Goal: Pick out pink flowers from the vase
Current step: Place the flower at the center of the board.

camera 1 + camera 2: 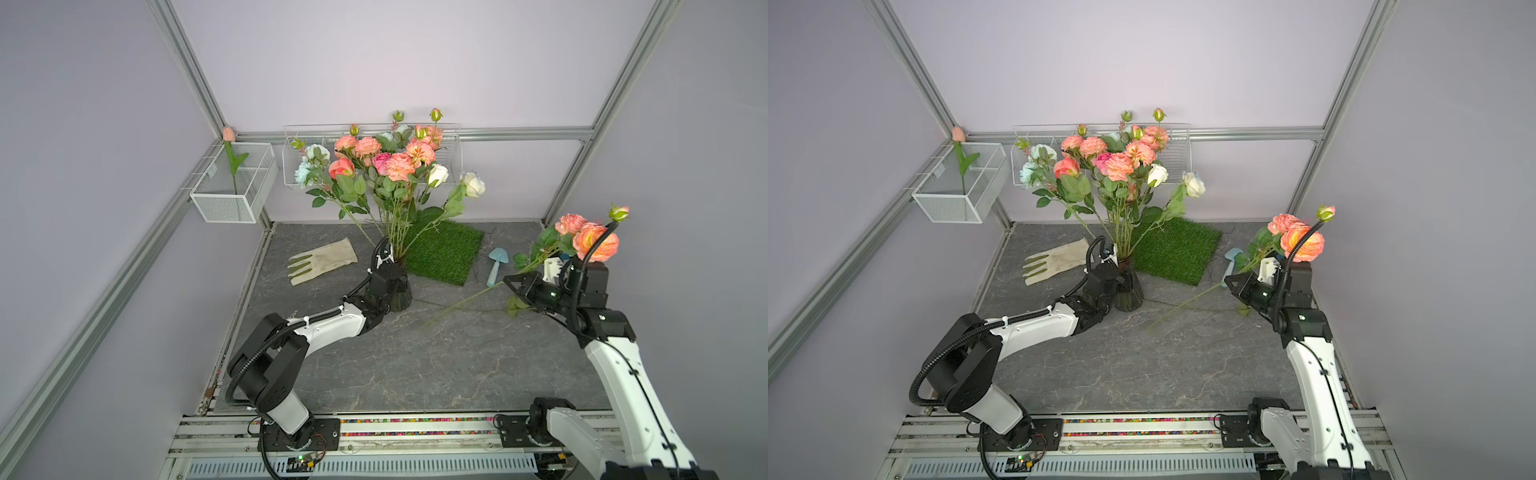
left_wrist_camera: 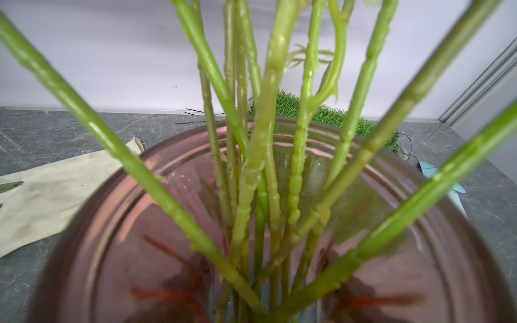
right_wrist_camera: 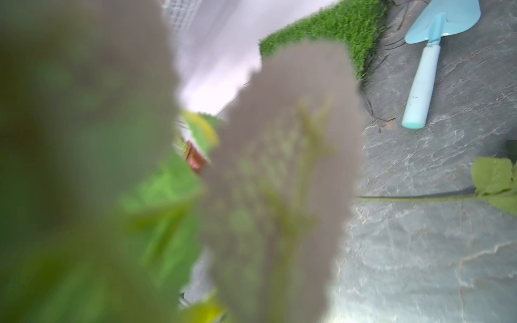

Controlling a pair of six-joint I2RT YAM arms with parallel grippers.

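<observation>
Brownish-purple vase (image 1: 405,297), pink flowers (image 1: 399,166), green turf (image 1: 444,249)

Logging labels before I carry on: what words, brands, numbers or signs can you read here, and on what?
None can be read.
The dark ribbed glass vase, cream fabric glove, pale blue trowel and white mesh basket show no print.
Too small to read: any marking on the small circuit board by the front rail.
</observation>
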